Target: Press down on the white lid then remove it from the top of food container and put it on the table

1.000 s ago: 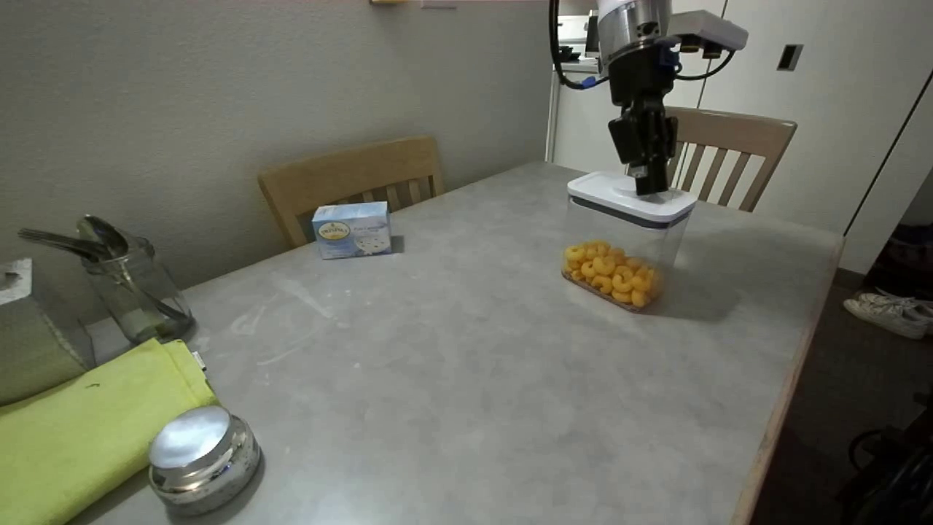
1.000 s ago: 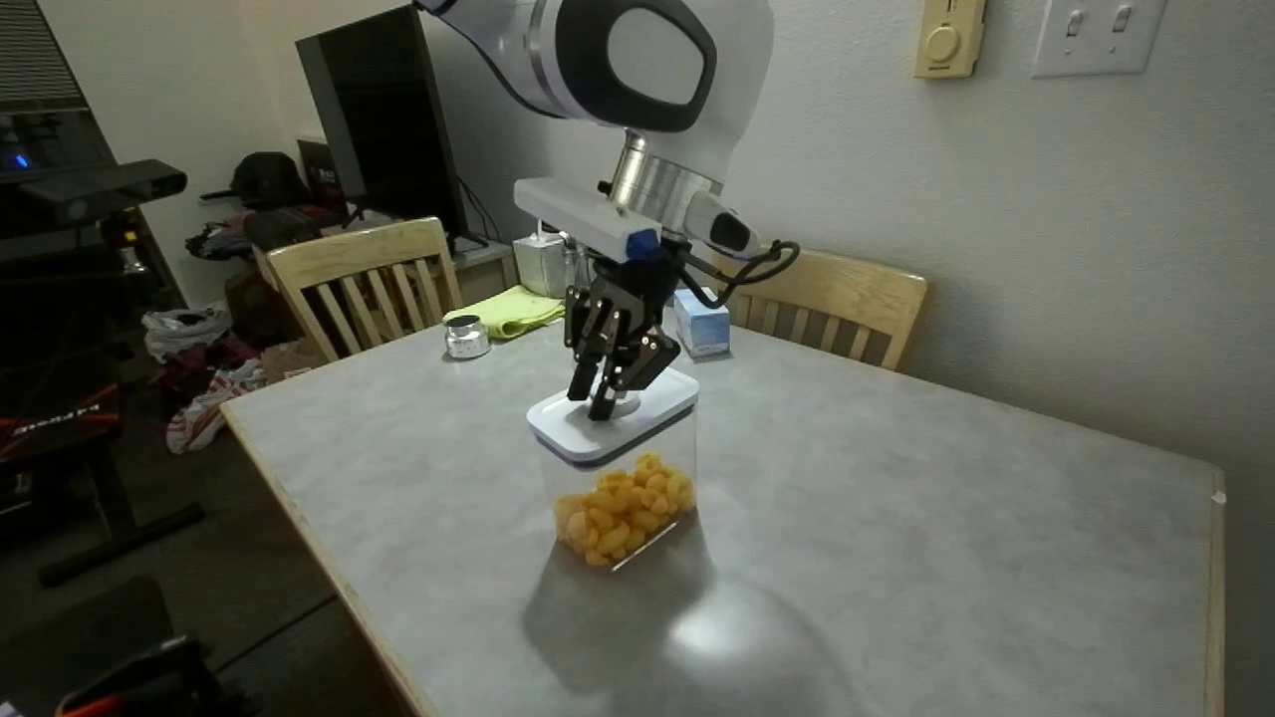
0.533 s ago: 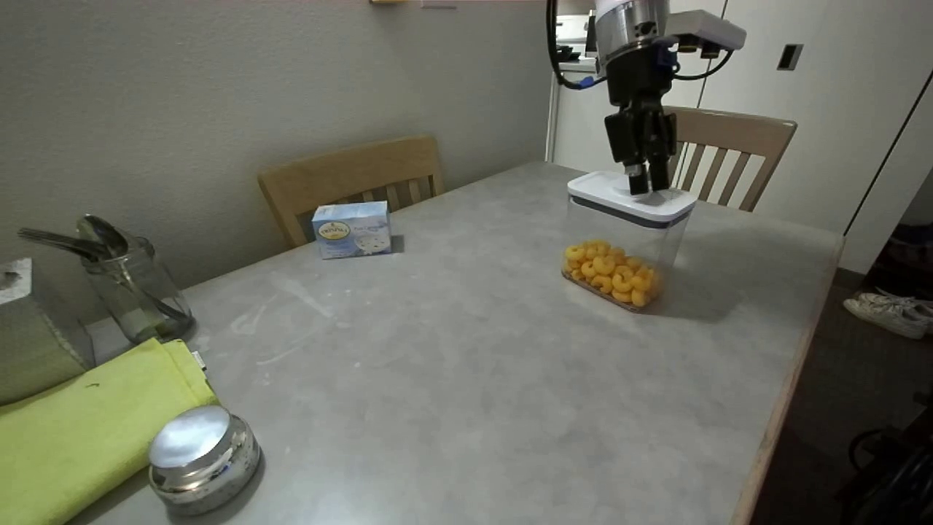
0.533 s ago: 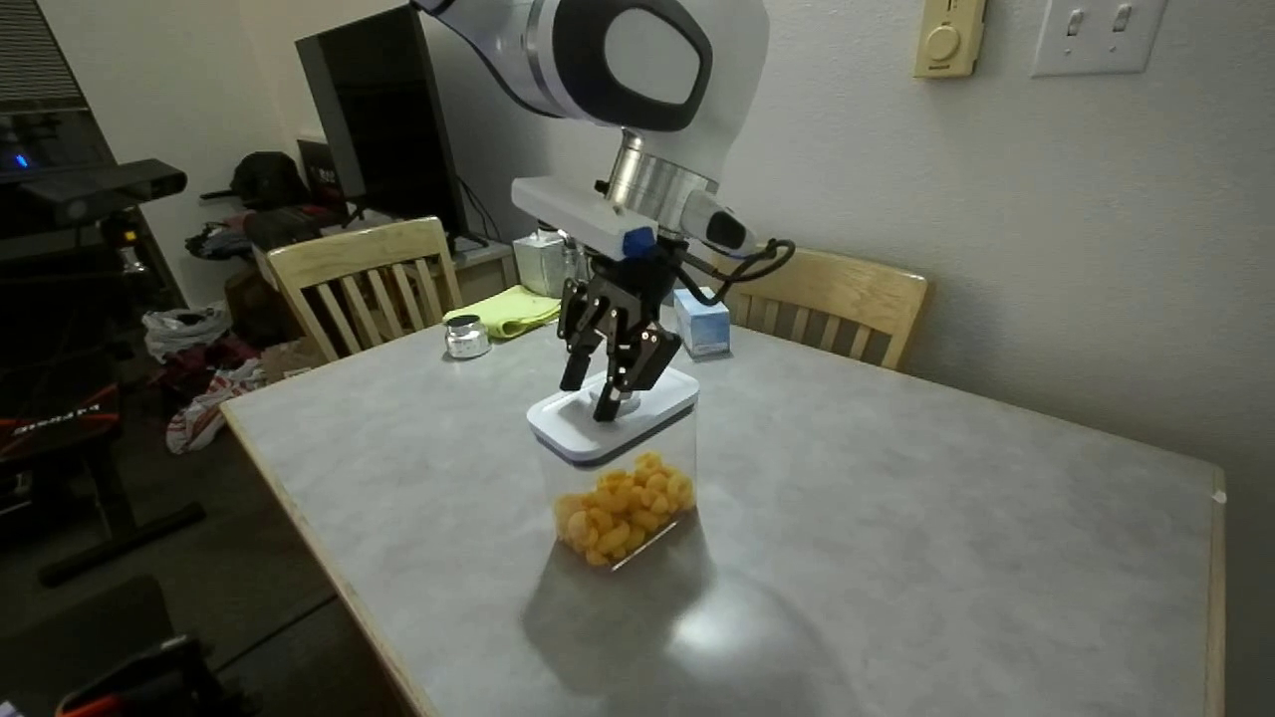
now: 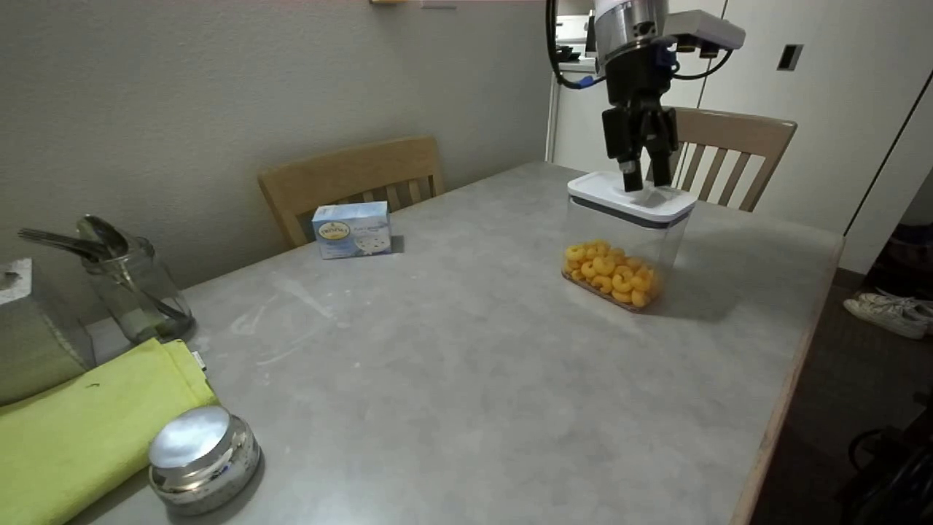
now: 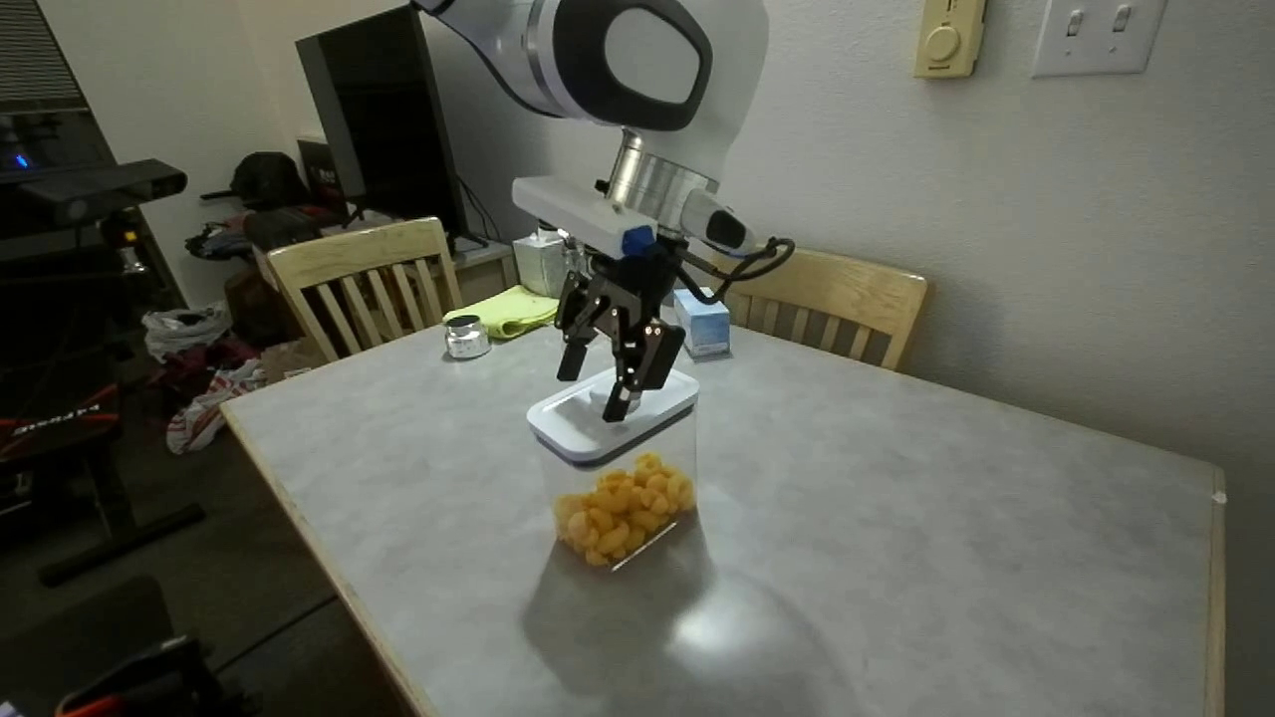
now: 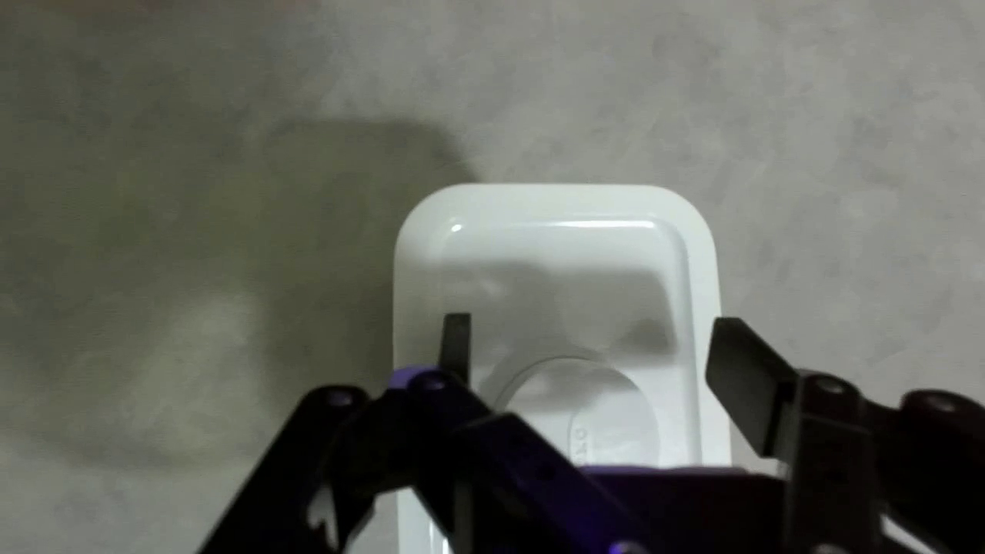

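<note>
The gripper (image 5: 646, 187) is spreading its fingers (image 5: 661, 168) over the white lid (image 5: 603, 191) at upper right in an exterior view, tips parting after standing almost together a second earlier. One tip is edging left while its partner is moving right, and a gap is widening between them. At mid-frame in an exterior view, one finger is swinging toward the upper left as its mate is shifting right, and more of the lid's raised button (image 6: 601, 394) is showing between the pair. The robot arm (image 6: 652, 60) is almost still in both exterior views.
</note>
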